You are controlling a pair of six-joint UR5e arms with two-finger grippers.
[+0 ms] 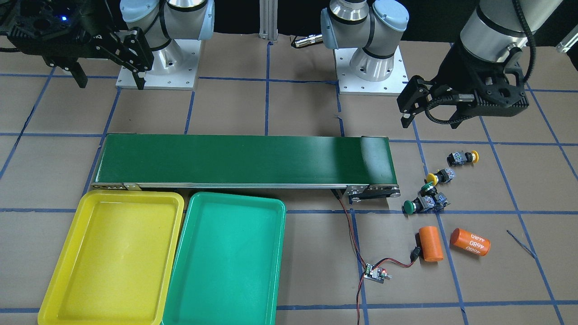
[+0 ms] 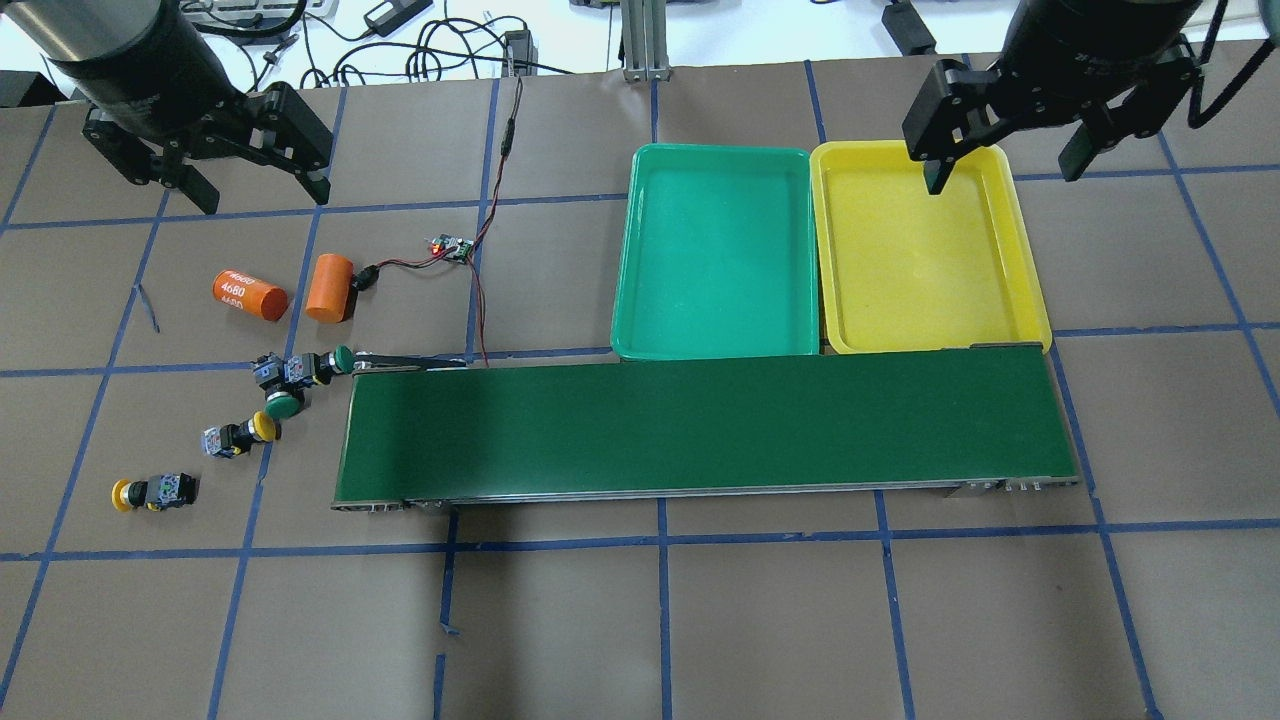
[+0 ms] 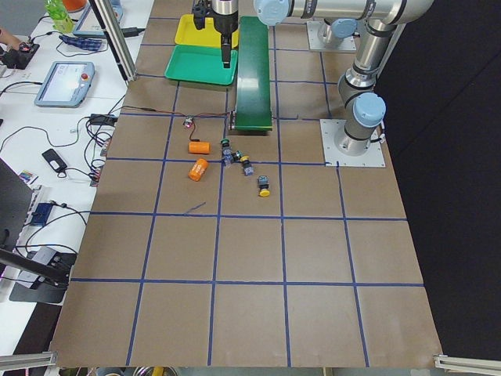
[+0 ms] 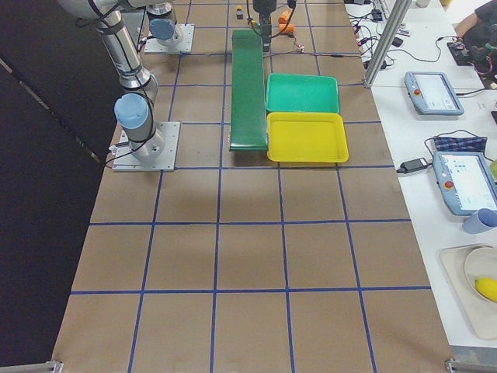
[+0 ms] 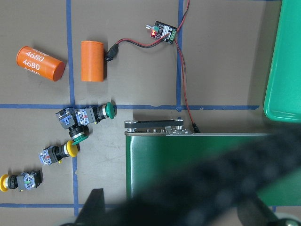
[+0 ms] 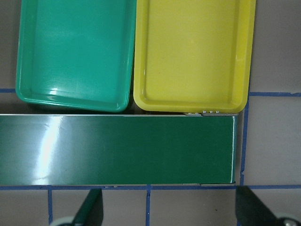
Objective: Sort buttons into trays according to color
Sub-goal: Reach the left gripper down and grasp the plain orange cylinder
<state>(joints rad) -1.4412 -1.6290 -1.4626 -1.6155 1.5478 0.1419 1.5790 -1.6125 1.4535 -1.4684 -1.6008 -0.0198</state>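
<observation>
Nearest the operators' side, the yellow tray [image 1: 113, 257] and the teal tray [image 1: 226, 262] lie side by side with rims touching. Neither holds a button, and both are pushed up against the conveyor belt [image 1: 244, 160] at its end on the robot's right, seemingly so that whatever rides the belt arrives right beside them. Off the belt's other end, a small controller board [image 1: 375, 273] trails red and black wires [image 1: 350, 221] to the belt's drive rollers. Its lead ends at a plain orange cylinder [image 1: 430, 243], with a labelled orange cylinder [image 1: 469, 241] lying just beside that. Just beyond these, all four buttons lie loose on the paper-covered table [image 1: 316, 280]. The first green button [image 1: 422, 205] and the second green button [image 1: 428, 189] are pressed together at their contact blocks. The nearer yellow button [image 1: 439, 177] and the farther yellow button [image 1: 463, 158] lie singly. The tangled green pair, close to the belt's roller end and its wiring, looks the awkward pick, and the cylinders crowd the operators' side of the group. Farther back, the left gripper [image 2: 258, 185] hangs above the table near the buttons, fingers spread and empty, well placed to feed the belt. The right gripper [image 2: 1005, 170] is poised high over the trays' end, likewise spread and holding nothing.
</observation>
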